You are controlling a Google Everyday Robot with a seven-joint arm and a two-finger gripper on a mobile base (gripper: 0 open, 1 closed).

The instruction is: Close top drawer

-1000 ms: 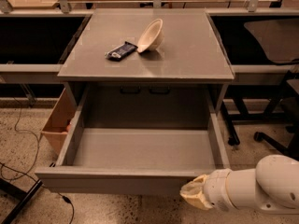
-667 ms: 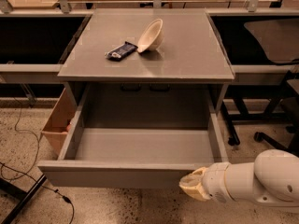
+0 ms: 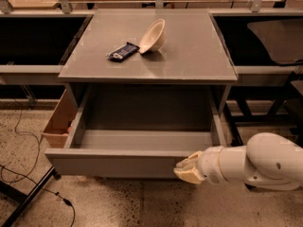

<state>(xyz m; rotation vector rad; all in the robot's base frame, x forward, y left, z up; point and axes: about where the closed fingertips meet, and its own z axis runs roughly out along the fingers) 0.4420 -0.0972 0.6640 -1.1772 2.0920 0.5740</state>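
Note:
The top drawer [image 3: 118, 162] of the grey cabinet stands pulled far out. Its deep grey box is empty and its plain front panel faces me. My gripper [image 3: 188, 169], cream-tipped on a white arm coming in from the lower right, is pressed against the right part of the front panel. The arm hides the panel's right end. No lower drawer fronts show.
On the cabinet top [image 3: 189, 56] lie a tipped white bowl [image 3: 152, 36] and a dark snack packet [image 3: 122, 51]. A cardboard box [image 3: 59, 122] stands left of the drawer. Cables and a black stand leg [image 3: 28, 197] lie on the floor. Desks flank the cabinet, with a chair [image 3: 279, 32] at the right.
The drawer's front panel has moved back towards the cabinet, so less of the drawer sticks out. My gripper has moved up and forward with it, staying against the panel.

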